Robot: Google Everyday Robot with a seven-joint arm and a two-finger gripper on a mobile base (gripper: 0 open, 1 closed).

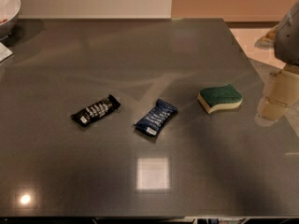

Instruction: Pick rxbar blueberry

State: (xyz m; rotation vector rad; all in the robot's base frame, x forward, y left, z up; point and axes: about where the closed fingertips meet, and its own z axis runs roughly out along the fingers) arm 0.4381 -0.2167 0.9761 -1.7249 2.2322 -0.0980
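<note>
On the surface (140, 55), the rxbar blueberry (156, 118) lies between a second bar (96, 110) on its left and a sponge (219, 98) on its right. A bowl (7, 8) sits far back left. The claw (280, 93) is right of the sponge.

1 rxbar blueberry (156, 117), 1 blk bar (95, 110), 1 sponge (219, 98), 1 gripper (278, 99) at rt edge

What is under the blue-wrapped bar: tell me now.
The rxbar blueberry lies flat on the grey table; whatever its wrapper covers is hidden. The end effector sits at the right edge, apart from it.
</note>
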